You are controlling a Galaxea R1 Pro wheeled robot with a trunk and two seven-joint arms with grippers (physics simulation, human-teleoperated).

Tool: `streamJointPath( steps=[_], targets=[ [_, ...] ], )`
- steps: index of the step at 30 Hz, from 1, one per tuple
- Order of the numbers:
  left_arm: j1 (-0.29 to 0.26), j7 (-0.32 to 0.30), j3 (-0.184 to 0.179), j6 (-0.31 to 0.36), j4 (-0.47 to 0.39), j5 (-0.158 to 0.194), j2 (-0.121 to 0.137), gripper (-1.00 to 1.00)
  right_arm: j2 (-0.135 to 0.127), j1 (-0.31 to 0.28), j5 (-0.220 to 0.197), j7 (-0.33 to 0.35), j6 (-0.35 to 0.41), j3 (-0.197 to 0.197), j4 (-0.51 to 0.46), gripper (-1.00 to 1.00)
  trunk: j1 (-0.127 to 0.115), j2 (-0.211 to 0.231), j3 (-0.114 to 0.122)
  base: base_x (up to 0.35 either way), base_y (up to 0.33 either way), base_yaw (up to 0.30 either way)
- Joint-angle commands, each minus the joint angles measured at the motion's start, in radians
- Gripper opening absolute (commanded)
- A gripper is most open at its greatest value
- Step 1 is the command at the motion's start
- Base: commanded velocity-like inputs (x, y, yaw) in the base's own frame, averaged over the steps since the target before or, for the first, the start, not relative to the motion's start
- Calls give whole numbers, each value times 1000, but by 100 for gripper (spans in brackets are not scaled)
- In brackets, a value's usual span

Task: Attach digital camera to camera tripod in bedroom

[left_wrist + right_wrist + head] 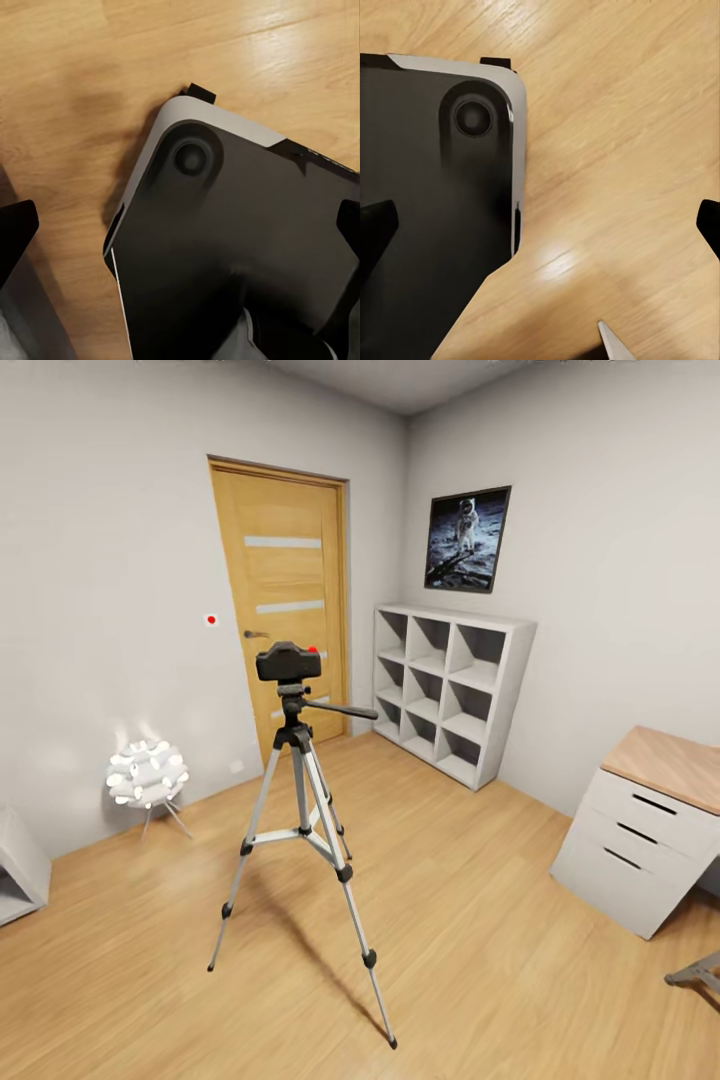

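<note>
The digital camera, small, black and boxy with a red dot on top, sits on the black pan head of the camera tripod. The tripod stands on the light wood floor in mid-room, silver legs spread and its long handle pointing right. My left gripper is open, hanging over my own dark base and the floor. My right gripper is open too, above the base's edge and bare floor. Nothing is between either pair of fingers.
A wooden door is behind the tripod. A white cube shelf stands at the right wall under a poster. A drawer unit is at the right and a glowing floor lamp at the left.
</note>
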Motion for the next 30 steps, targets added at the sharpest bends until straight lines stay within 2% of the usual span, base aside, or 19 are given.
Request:
streamJointPath(
  steps=[1,10,19,30],
  targets=[
    [-1,3,-8,2,0,7,1,100,-1,-1,8,1,-7,-9,4,100,1,-2,-1,0,0,0],
    [-1,3,-8,-6,0,10,1,100,-2,0,8,2,-9,-9,4,100,1,-2,13,0,0,0],
    [-1,11,-8,-63,-1,9,2,100,-3,0,8,2,-10,-9,4,100,1,-2,27,0,0,0],
    [-1,14,-11,-71,-7,1,2,100,-3,0,7,2,-10,-10,3,100,1,-2,43,0,0,0]
  ],
)
